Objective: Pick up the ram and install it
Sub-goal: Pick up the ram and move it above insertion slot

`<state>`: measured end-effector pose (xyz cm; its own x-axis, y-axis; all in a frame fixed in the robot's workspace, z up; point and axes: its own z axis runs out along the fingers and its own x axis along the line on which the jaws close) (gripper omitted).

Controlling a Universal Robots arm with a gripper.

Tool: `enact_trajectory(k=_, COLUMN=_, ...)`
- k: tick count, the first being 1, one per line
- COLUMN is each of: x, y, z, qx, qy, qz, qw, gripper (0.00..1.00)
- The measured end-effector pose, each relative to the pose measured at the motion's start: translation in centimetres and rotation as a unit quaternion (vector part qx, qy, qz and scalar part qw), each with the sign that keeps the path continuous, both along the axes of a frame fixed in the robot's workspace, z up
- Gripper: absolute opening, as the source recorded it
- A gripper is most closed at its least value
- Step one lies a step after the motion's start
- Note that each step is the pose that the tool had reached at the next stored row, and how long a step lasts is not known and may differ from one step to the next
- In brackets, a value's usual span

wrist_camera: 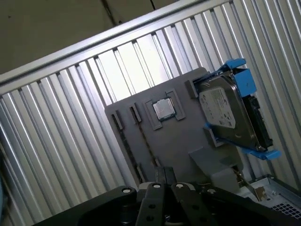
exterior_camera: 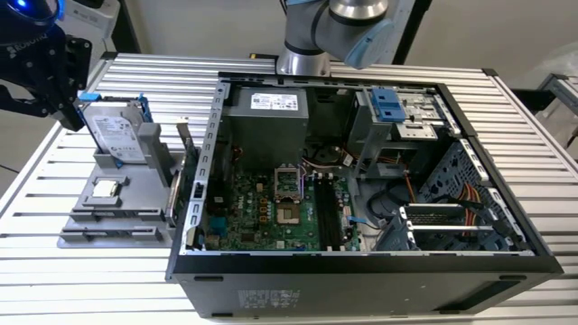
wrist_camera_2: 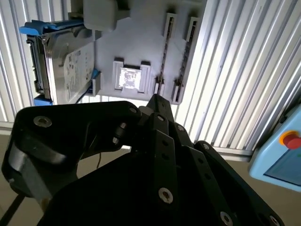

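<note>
I am looking at the table's near edge first. A big black open computer case (exterior_camera: 361, 284) is sitting there on the ridged silver metal table (exterior_camera: 542, 135). Its green board with long black slots is facing up.

Beside the case, by the table edge on the exterior view's left, a flat grey plastic tray (exterior_camera: 140, 189) is lying. In the second wrist view the ram (wrist_camera_2: 164, 54) is showing as a long, thin, dark stick. It is standing on its edge in a slot of the tray, in the tray's near half. I cannot tell its colour from here. A second slot is lying just beside it, nearer the tray's near edge, and I cannot tell what is in that one.

Just past the ram, a small square silver chip (exterior_camera: 107, 188) is sitting in its own pocket in the middle of the tray.

Further back, a silver hard drive in a blue frame (exterior_camera: 118, 135) is standing upright at the tray's far edge.

My black claw (wrist_camera: 163, 175) is hanging above the tray's near half, well above the ram. Its two fingers are pressing together, and I am seeing nothing between them.

At the table's far edge, the grey robot arm (exterior_camera: 312, 34) is rising behind the case.
</note>
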<state>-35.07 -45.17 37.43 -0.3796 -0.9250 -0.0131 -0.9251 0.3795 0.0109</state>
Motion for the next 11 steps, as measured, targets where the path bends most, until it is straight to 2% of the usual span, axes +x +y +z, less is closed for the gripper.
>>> enact_trajectory(k=6, x=0.0, y=0.0, z=0.0, qx=0.0, qy=0.0, qz=0.032, qw=0.9995, gripper=0.0)
enact_trajectory(k=11, x=0.0, y=0.0, z=-0.01, qx=-0.0001, qy=0.0, qz=0.062, qw=0.9981, gripper=0.0)
